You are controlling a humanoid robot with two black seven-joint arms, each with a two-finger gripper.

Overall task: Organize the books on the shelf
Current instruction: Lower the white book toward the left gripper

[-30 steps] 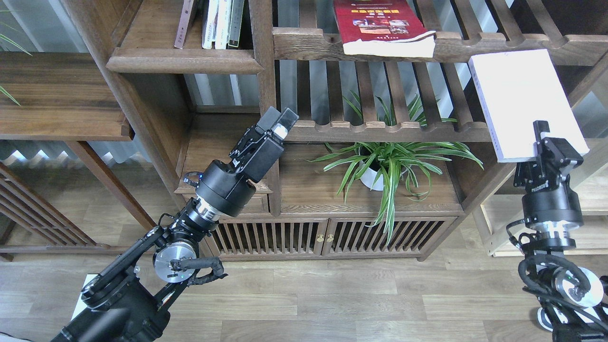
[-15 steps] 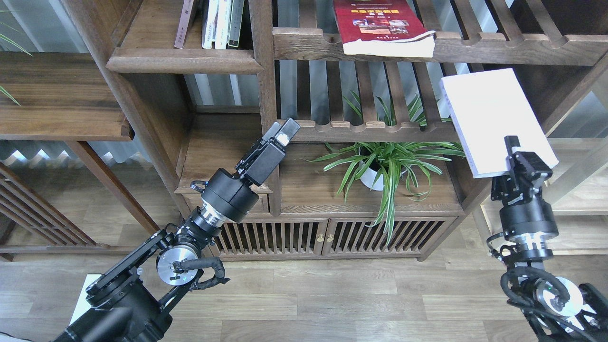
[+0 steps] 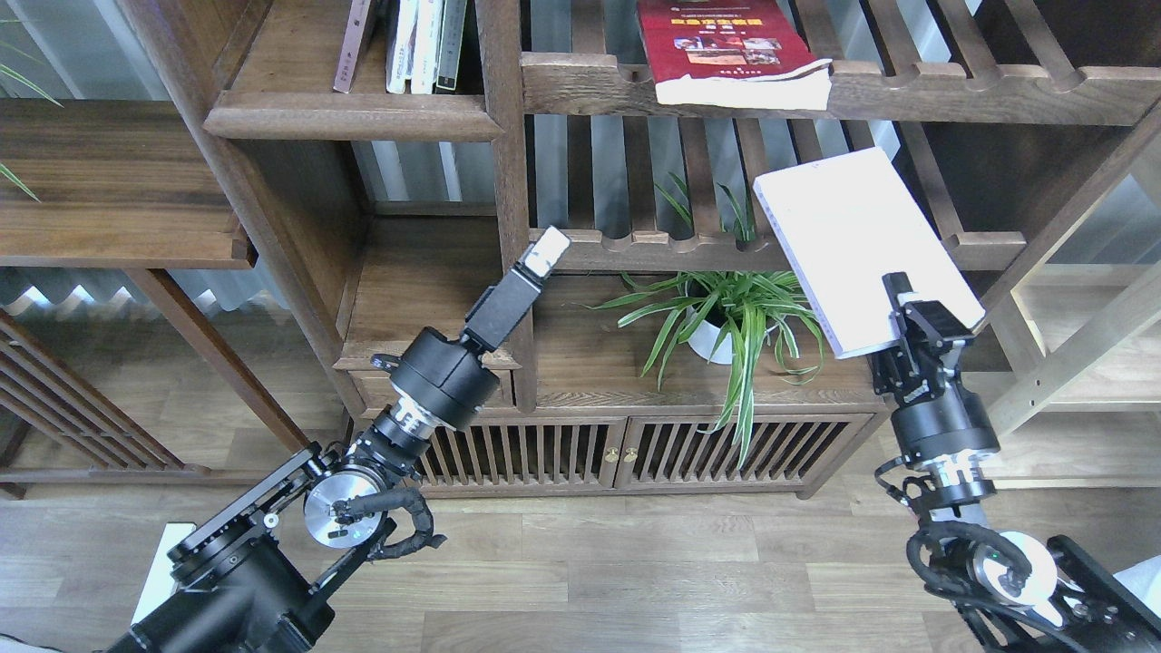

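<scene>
Head view: the white book (image 3: 857, 245) tilts in the air in front of the slatted rack (image 3: 689, 245), its lower corner pinched in my right gripper (image 3: 912, 313), which sits at five o'clock from the cover. At eleven o'clock from it the red book (image 3: 726, 50) lies on the upper rack. My left gripper (image 3: 541, 254), fingers apparently pressed together, points toward one o'clock, empty.
</scene>
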